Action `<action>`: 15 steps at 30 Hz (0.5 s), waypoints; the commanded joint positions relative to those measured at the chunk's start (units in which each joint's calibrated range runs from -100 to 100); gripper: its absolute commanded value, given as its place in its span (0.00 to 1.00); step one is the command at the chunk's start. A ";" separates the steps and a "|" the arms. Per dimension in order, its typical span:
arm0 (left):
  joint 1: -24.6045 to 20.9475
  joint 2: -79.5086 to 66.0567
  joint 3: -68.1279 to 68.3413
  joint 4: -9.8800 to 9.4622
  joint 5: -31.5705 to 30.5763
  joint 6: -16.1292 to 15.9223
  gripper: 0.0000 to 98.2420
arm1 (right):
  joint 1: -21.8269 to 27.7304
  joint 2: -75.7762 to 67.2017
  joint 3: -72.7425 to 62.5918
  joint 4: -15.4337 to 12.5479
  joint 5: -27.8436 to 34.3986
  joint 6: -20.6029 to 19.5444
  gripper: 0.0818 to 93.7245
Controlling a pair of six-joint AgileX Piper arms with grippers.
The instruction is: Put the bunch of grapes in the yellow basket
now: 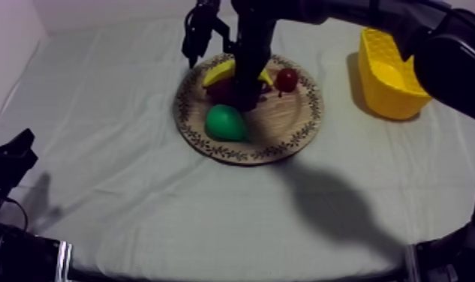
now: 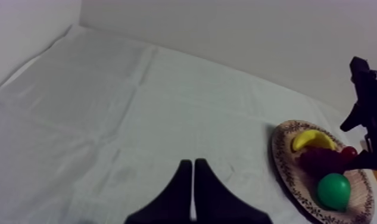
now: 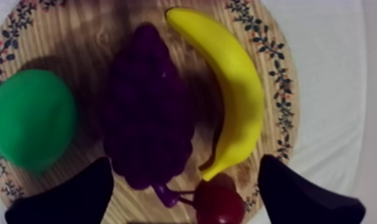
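The purple bunch of grapes [image 3: 146, 113] lies in the middle of the round wooden board [image 3: 77, 36], between a green pear [image 3: 30, 119] and a yellow banana [image 3: 232, 89]. My right gripper [image 3: 184, 196] hangs just above the grapes, open, its fingers [image 3: 65, 199] spread to either side of the bunch's stem end. From above, the right gripper [image 1: 244, 94] covers most of the grapes [image 1: 223, 91] on the board [image 1: 285, 124]. The yellow basket [image 1: 390, 75] stands at the right. My left gripper [image 2: 192, 179] is shut on nothing, low over the cloth at the left [image 1: 11, 161].
A small red fruit [image 1: 287, 79] lies on the board's far right part, close to the grapes' stem [image 3: 167, 196] and the banana's [image 1: 219, 73] tip. The pear [image 1: 225, 122] sits at the board's near left. Bare cloth lies between the board and the basket.
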State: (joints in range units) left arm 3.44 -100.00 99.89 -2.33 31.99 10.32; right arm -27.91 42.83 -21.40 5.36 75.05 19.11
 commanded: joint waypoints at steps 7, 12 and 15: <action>-0.01 0.00 0.00 0.01 0.03 0.01 0.00 | -0.32 2.39 -0.46 -0.53 0.05 0.01 0.86; -0.01 0.00 0.00 0.01 0.03 0.01 0.00 | -0.76 3.91 -1.07 -1.00 -0.06 0.12 0.85; -0.01 0.00 0.00 0.01 0.03 0.01 0.00 | -1.04 4.94 -2.15 -1.09 0.17 0.04 0.84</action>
State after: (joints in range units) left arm 3.44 -100.00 99.89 -2.33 31.99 10.32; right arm -28.86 47.41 -23.17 4.30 74.89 19.23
